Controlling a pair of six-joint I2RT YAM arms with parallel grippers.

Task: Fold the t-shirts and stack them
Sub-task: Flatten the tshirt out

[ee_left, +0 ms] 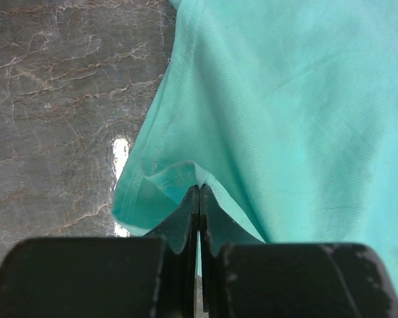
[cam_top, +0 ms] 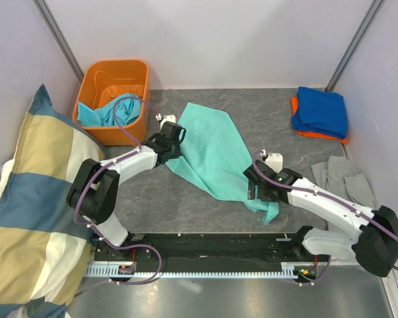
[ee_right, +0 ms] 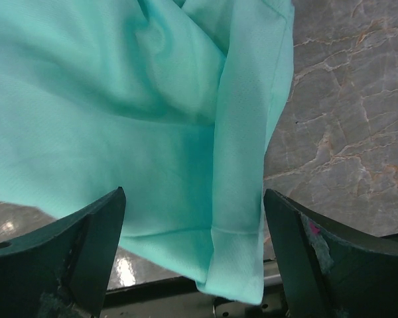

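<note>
Mint-teal t-shirt lies at the centre of the table, its left edge clamped in the left gripper. The right gripper gapes over its near hem (gripping nothing). An orange bin in the far-left corner holds a turquoise shirt.

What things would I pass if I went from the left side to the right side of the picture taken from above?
Striped pillow → orange bin → mint t-shirt spread on the table → folded blue t-shirt at the far right.
</note>
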